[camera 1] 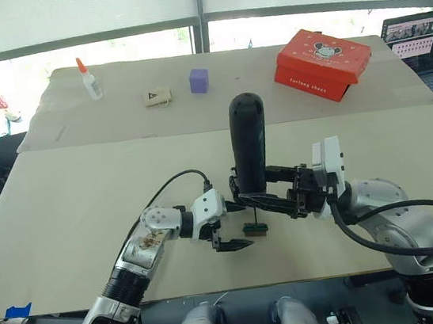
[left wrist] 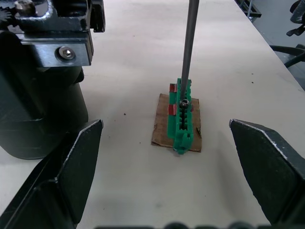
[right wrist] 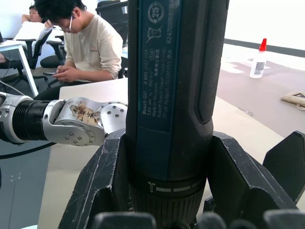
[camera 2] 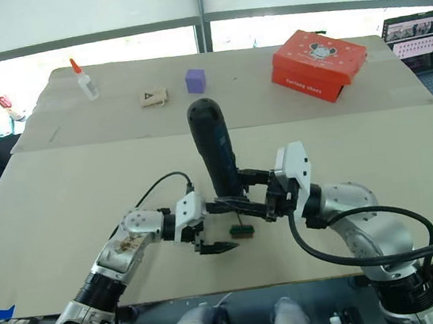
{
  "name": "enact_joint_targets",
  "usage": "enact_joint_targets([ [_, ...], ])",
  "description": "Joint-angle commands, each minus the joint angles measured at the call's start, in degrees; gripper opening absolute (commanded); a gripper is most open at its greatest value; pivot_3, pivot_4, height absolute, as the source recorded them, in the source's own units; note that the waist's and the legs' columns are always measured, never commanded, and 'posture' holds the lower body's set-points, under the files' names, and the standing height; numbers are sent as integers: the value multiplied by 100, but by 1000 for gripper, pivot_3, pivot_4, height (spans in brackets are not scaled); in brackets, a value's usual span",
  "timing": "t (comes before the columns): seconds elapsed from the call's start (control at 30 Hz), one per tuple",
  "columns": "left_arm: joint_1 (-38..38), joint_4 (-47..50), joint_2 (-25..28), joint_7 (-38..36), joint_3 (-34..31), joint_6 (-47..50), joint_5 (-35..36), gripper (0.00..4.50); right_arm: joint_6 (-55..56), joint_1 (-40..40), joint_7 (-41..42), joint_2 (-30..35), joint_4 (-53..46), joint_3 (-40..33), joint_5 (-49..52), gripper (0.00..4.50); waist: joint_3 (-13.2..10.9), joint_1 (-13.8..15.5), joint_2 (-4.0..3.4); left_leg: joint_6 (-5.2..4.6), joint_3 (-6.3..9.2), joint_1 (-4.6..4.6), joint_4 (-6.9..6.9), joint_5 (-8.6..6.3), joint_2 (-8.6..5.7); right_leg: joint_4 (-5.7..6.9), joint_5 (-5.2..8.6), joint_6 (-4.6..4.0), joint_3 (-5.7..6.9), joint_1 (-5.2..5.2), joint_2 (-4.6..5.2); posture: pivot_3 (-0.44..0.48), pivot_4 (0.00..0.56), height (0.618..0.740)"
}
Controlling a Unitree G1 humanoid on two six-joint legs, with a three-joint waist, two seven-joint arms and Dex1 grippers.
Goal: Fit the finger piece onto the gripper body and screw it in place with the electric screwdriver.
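— Right claw's state?

— Clamped on the electric screwdriver (camera 1: 248,138). Right gripper (camera 1: 263,197) grips the lower barrel from both sides, tool upright, rounded end on top.

— Look of the tool?

— Thick black cylinder, matte plastic with a stippled grip panel. Right wrist view adds a dark blue label strip with small white print, and a ribbed collar just below the fingers (right wrist: 102,186).

— And under the claw?

— Thin bare-metal bit (left wrist: 189,47), straight down from the clamp, tip resting in the top of a small green block (left wrist: 182,117). Toothed green plastic, red bits along one edge, sitting on a scrap of brown cardboard (left wrist: 162,129).

— Left claw?

— Spread wide, holding nothing. Left gripper (camera 1: 234,244) sits low over the table (camera 1: 86,203), just beside the right claw. In its wrist view, black wedge fingers (left wrist: 76,162) flank the block, apart from it on each side.

— Surface?

— Smooth, pale beige board, a few dark specks near the block.

— Farther out?

— Well beyond both claws: a red box (camera 1: 322,63), a purple cube (camera 1: 199,80), a glue bottle (camera 1: 90,80) with an orange cap, a laptop (camera 1: 420,39) at the right edge. Right wrist view also catches a seated person (right wrist: 90,45) in a cream shirt behind the left arm.
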State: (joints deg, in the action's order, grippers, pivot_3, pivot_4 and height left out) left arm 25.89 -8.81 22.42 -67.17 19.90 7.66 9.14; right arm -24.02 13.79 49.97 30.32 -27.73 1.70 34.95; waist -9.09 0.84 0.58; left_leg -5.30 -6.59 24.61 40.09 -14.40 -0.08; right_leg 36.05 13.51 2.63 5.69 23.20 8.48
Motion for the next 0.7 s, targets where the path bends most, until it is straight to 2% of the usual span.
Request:
enact_joint_targets([
  [0.03, 85, 58, -17, -28, -90, -84, 82, 4500, 122, 5, 44, 14, -267, -112, 136, 1922, 0, 1, 0, 0, 0, 0, 0, 0, 0, 0, 0, 0, 0, 0, 0, 0, 150, 740],
  [0.7, 97, 66, -10, -30, -113, -72, 79, 4500, 70, -31, 115, 83, -309, -183, 206, 1922, 0, 1, 0, 0, 0, 0, 1, 0, 0, 1, 0, 0, 0, 0, 0, 0, 150, 740],
])
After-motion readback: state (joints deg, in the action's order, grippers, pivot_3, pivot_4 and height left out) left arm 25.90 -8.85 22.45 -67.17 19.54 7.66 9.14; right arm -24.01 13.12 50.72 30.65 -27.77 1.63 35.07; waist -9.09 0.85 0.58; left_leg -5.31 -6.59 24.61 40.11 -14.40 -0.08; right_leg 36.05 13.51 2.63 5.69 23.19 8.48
